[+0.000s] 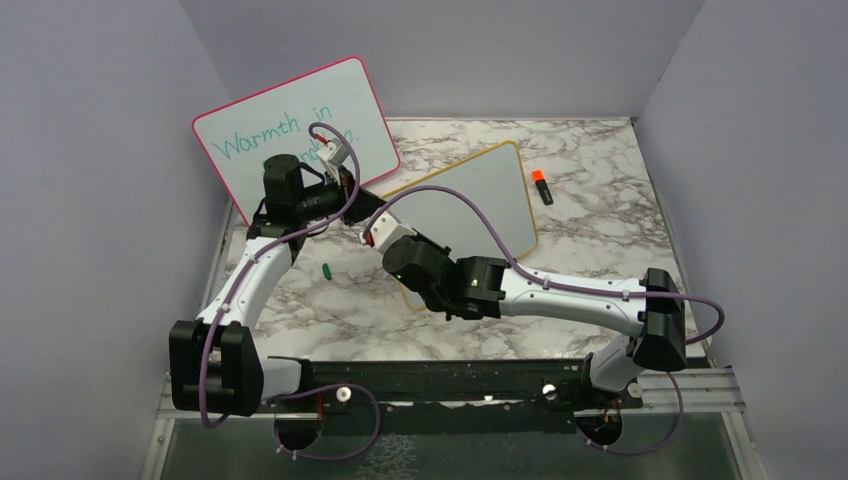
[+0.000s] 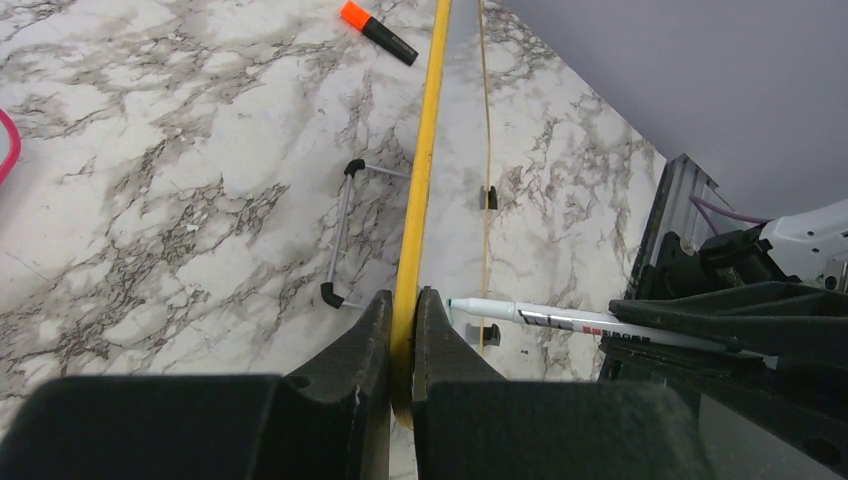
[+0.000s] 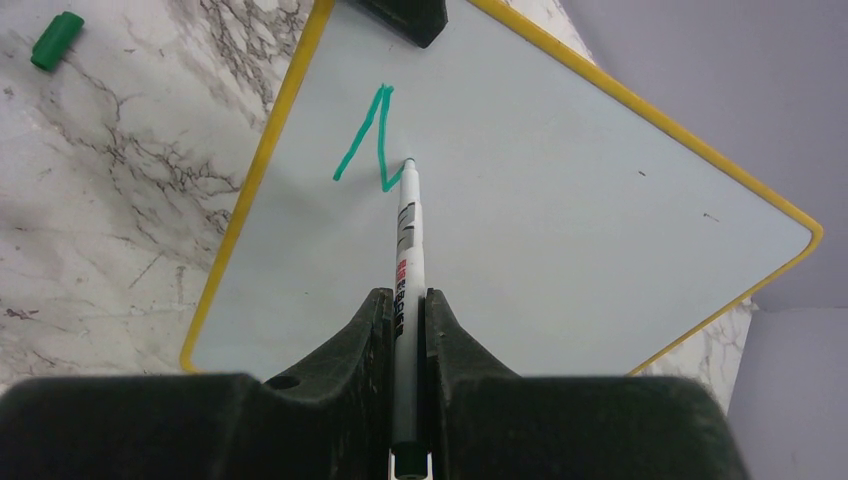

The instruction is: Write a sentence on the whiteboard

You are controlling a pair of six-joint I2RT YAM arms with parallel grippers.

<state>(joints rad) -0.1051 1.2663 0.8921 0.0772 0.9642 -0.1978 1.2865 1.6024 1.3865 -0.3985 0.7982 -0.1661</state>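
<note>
Right wrist view: the right gripper (image 3: 408, 312) is closed on a marker (image 3: 407, 235). Both fingers clamp the white barrel, and the tip points away from the camera. The tip touches the face of the whiteboard (image 3: 600, 190) at the upper end of a short teal-green stroke. The sentence (image 3: 366, 135) amounts to one zigzag mark, shaped like the start of a capital N, in the upper left part of the board as seen here. A green cap (image 3: 55, 27) lies on the marble table (image 3: 110, 210), left of the yellow frame and well apart from it.

Left wrist view: the left gripper (image 2: 403, 345) is pinched narrow on the board's yellow frame, one finger on each face, with the board seen edge-on. A wire stand (image 2: 340, 235) with black ends sits on the table behind the board, on the side away from the marker. The marker meets the opposite face, just beside the left fingers. An orange-capped pen (image 2: 378, 30) with a black body lies on the table further off.

Top external view: the yellow-framed board stands tilted at mid-table, with its left corner at the left gripper. The right arm reaches across its lower left part. A pink-framed board (image 1: 300, 125) leans behind it, reading "Warmth in"; the left arm hides its second line. The orange-capped pen lies just right of the yellow board's upper corner. The right arm covers the board's lower edge, so its contact with the table cannot be confirmed from this view.
</note>
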